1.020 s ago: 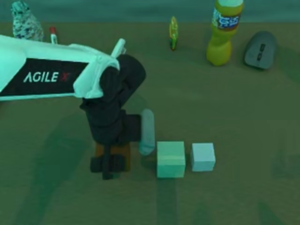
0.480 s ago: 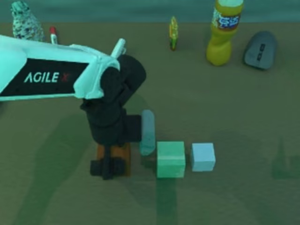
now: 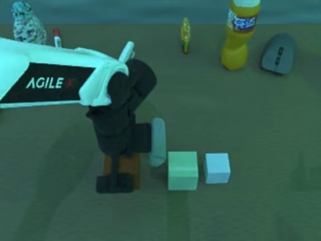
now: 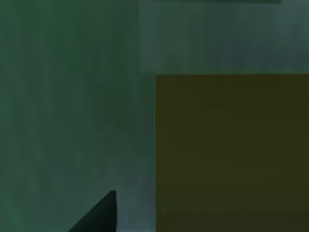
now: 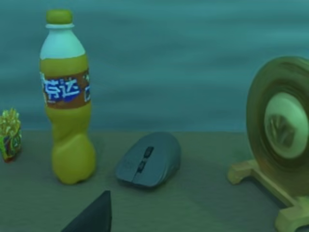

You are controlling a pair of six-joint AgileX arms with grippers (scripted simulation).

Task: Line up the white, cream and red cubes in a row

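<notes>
The red cube (image 3: 131, 169) rests on the table under my left gripper (image 3: 116, 183), which is open around it. In the left wrist view the red cube (image 4: 231, 154) fills one side, and a strip of table shows between it and the one dark finger (image 4: 99, 217) in sight. The cream cube (image 3: 182, 170) stands just right of the red one, and the white cube (image 3: 217, 168) right of that, so the three form a row. My right gripper (image 5: 159, 224) is parked outside the top view, open, with one finger (image 5: 94, 217) showing.
A pale part of my left arm shows between the red and cream cubes, just behind them. Along the back edge stand an orange soda bottle (image 3: 239, 35), a grey mouse (image 3: 278, 52), a small yellow-green toy (image 3: 185, 35), a marker (image 3: 56, 37) and a speckled figure (image 3: 27, 25). A wooden disc stand (image 5: 277, 140) is beside the mouse.
The left gripper has sunk a little lower over the red cube and its fingers have spread. The cream and white cubes have not moved.
</notes>
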